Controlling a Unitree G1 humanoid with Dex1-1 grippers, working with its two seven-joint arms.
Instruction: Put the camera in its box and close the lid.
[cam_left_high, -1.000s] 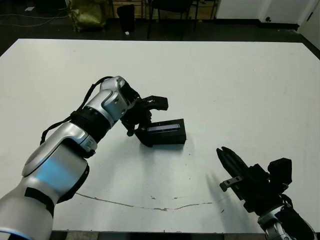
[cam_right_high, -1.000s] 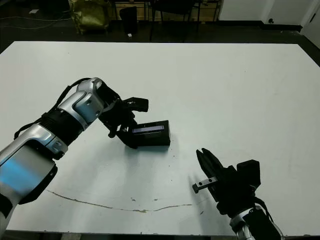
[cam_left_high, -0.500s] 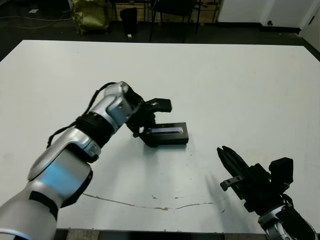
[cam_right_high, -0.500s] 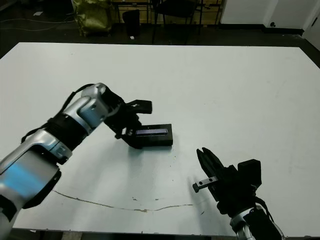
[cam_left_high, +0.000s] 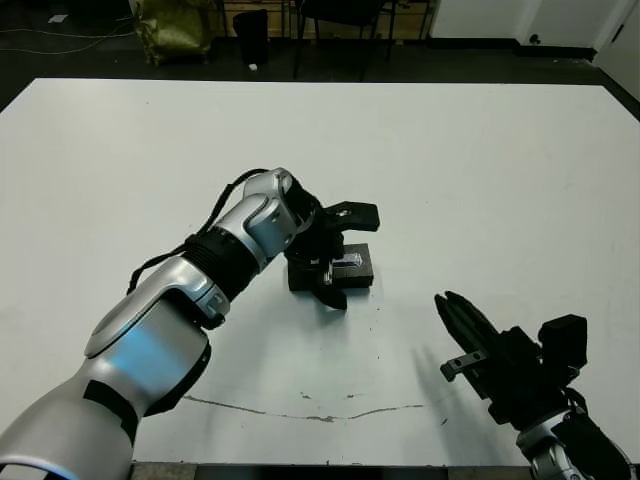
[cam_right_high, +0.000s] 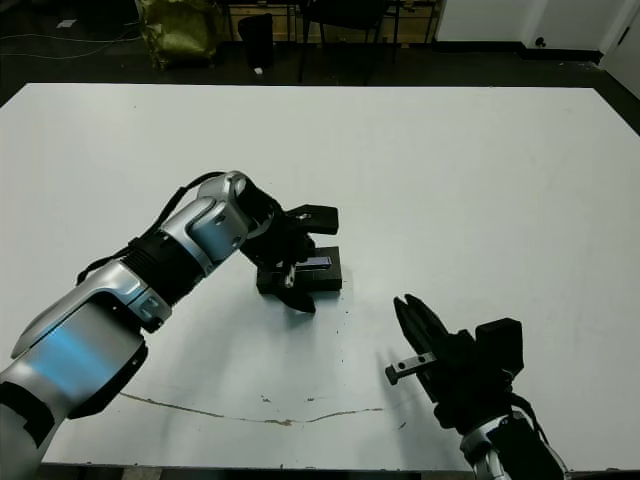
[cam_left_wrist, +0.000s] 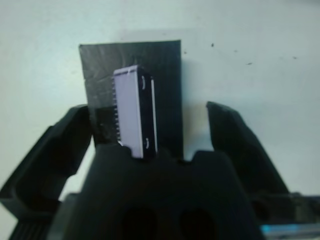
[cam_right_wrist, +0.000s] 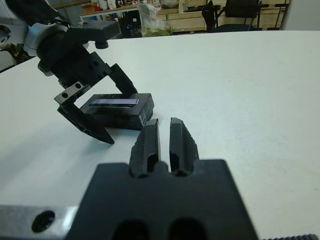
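White table (cam_left_high: 480, 160): left gripper (cam_left_high: 345, 258) straddles the closed lid (cam_right_wrist: 117, 102), fingers apart; right gripper (cam_right_wrist: 163, 140) pinched together. Rigid, light, likely slippery — grip the long edges.

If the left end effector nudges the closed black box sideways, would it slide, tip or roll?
The box would probably slide: it lies flat and low on the smooth white table. Rolling seems unlikely given its flat sides and square edges. It looks small and stiff, so the open left end effector straddling it would likely shift it easily.

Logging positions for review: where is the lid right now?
The lid lies closed on the box, mid-table, between the left end effector's open fingers.
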